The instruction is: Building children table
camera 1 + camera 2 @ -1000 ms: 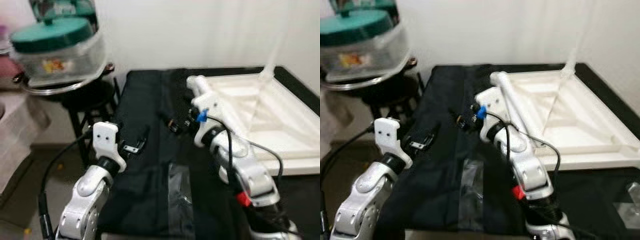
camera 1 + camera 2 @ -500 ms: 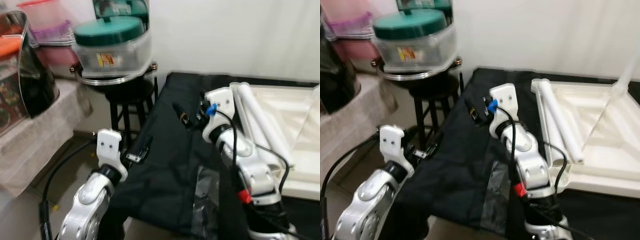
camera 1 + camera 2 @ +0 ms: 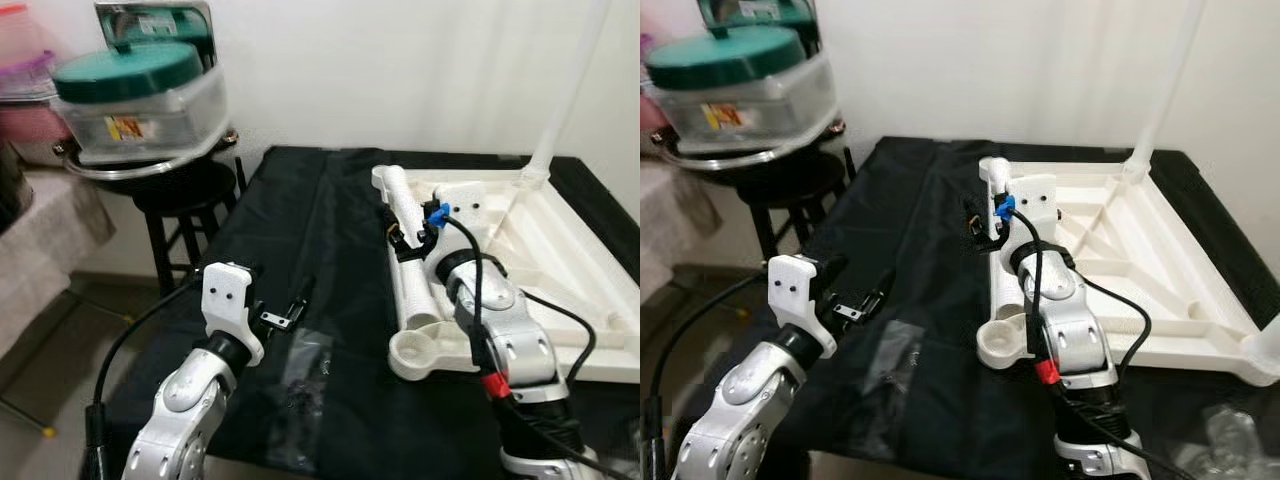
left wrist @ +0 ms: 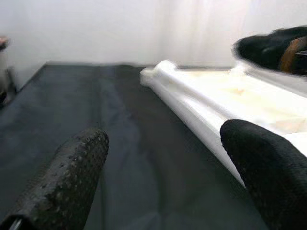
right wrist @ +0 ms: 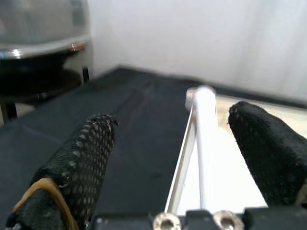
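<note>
White tabletop [image 3: 560,250] lies upside down on the black-covered counter [image 3: 300,230], toward the robot's right; one leg [image 3: 1165,90] stands upright at its far corner. A loose white leg tube [image 3: 405,255] lies along the tabletop's left edge. Right hand [image 5: 192,158] open, fingers [image 5: 79,163] spread either side of the tube's near end, above it, no contact visible. Left hand [image 4: 168,177] open, over bare black cloth just left of the tabletop. Clear plastic bag [image 3: 305,385] on the counter near the left hand. Stool [image 3: 180,195] with lidded container [image 3: 135,95] stands beside the counter.
</note>
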Available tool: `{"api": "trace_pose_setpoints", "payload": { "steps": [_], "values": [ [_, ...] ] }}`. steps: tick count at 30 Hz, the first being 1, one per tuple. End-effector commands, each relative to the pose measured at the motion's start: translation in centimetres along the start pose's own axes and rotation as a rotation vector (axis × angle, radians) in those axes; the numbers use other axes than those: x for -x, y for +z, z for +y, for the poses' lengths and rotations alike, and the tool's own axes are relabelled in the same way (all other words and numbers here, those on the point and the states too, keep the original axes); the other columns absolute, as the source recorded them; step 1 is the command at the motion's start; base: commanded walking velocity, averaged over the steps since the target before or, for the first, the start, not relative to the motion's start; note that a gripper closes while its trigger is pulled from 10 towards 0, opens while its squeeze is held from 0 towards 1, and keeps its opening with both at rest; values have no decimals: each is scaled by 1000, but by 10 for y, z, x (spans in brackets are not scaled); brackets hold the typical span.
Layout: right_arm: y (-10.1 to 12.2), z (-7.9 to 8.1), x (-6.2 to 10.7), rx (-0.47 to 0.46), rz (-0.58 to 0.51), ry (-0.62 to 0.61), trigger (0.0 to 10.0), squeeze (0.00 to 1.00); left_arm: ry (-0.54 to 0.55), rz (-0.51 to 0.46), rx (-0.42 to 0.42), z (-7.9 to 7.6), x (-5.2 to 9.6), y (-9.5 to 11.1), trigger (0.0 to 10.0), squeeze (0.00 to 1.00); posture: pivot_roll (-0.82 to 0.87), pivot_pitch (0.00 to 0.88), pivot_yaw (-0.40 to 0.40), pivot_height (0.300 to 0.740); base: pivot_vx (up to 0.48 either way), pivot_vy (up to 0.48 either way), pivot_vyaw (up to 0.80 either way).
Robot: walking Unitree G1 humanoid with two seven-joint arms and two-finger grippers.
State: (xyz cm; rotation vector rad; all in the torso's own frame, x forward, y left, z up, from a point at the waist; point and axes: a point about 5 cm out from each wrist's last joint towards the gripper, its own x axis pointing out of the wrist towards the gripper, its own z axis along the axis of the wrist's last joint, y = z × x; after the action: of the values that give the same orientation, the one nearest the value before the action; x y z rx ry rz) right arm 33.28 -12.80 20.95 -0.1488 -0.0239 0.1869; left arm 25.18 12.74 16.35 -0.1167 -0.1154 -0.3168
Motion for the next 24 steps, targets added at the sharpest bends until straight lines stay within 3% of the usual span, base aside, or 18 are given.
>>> {"api": "trace_pose_setpoints", "payload": {
  "steps": [1,5,10,13,15,24],
  "values": [
    [-5,-11,0,16,40,-58,10000,0,8,-5,7,0,-1,2,10000,0,-35,40,-14,740,0,0,0],
    [-12,-13,-10,-3,98,-83,10000,0,11,19,-4,2,2,-3,10000,0,-35,56,-14,740,0,0,0],
    [-9,-16,-28,-29,118,-108,10000,0,-18,75,-92,8,13,-13,10000,0,-26,114,-17,740,0,0,0],
    [-9,-16,-28,-29,118,-108,10000,0,-18,75,-92,8,13,-13,10000,0,-26,114,-17,740,0,0,0],
    [7,-11,-46,-84,115,-113,10000,0,-10,66,-92,12,20,-9,10000,0,-23,174,-18,740,0,0,0],
    [26,-14,-65,-152,191,-122,10000,0,-8,31,-94,3,33,3,10000,0,-15,260,-28,740,0,0,0]
  ]
}}
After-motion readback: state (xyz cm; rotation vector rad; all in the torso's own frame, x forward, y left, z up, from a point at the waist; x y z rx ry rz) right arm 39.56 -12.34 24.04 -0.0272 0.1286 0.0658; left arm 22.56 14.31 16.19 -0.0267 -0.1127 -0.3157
